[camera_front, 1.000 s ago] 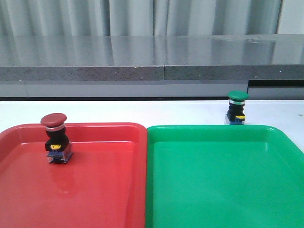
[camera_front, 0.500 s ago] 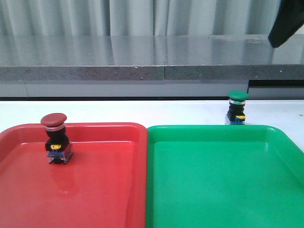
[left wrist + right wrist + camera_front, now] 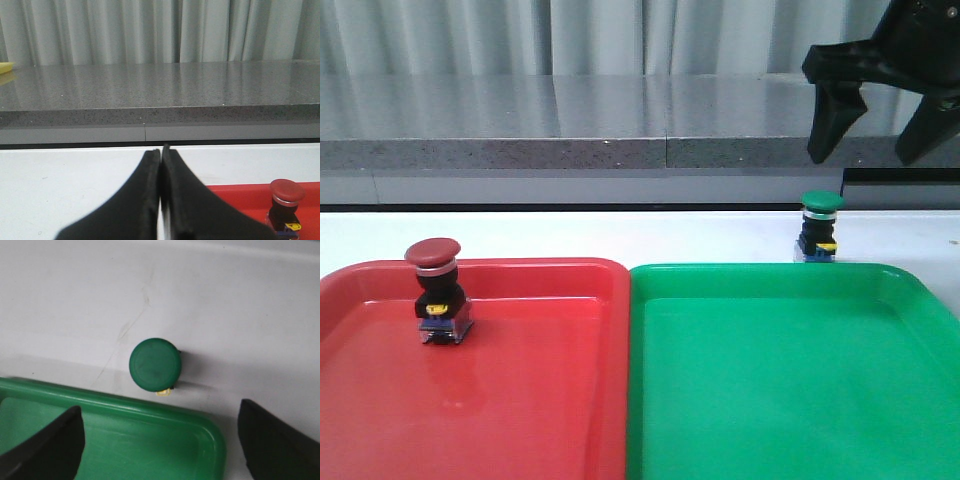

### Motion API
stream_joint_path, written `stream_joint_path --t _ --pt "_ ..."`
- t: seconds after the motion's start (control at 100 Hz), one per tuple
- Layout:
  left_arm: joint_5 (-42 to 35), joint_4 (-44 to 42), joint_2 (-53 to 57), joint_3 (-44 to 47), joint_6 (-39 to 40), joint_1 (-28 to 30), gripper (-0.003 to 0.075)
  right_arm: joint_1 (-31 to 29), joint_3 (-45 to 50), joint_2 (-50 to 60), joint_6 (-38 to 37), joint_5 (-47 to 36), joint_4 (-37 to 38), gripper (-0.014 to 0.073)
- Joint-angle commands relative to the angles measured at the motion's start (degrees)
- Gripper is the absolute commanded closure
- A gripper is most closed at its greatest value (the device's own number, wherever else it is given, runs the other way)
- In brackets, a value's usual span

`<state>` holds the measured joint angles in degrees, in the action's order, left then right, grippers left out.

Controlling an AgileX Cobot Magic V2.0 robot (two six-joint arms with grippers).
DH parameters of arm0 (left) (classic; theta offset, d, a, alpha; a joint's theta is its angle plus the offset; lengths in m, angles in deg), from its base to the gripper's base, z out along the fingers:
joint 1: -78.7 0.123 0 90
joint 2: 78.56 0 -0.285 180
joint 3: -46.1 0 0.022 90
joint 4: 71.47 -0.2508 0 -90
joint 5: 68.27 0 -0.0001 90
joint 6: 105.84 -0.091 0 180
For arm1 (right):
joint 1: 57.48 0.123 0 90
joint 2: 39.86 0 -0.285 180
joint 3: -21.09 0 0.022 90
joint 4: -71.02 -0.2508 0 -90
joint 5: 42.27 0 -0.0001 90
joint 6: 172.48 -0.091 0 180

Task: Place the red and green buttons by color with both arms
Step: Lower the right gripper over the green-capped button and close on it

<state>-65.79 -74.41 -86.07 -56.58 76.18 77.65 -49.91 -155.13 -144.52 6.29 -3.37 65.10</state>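
The green button (image 3: 820, 228) is seen upright on the white table (image 3: 620, 232), just beyond the far rim of the green tray (image 3: 770, 400). The right gripper (image 3: 872, 145) is held above it, its 2 fingers spread wide apart and empty. The red button (image 3: 438, 290) is stood inside the red tray (image 3: 520, 420). The left gripper (image 3: 161, 152) is pressed closed, nothing held, the red button near it.

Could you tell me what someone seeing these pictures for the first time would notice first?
Two large trays fill the foreground, the red tray left and the green tray right. The red button stands upright inside the red one, while the green button stands on the white table just beyond the green one. Above it hangs the open right gripper.
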Motion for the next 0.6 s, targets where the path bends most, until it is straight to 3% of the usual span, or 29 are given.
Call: stream_joint_path --t 0.0,0.59 --pt "-4.6 0.5 1.3 2.4 0.6 0.1 0.0739 0.5 -3.2 0.3 0.7 -2.8 -0.4 -0.0028" --pt "-4.6 0.5 1.3 2.4 0.6 0.1 0.0739 1.3 -8.3 -10.5 0.7 -4.2 -0.4 -0.0020"
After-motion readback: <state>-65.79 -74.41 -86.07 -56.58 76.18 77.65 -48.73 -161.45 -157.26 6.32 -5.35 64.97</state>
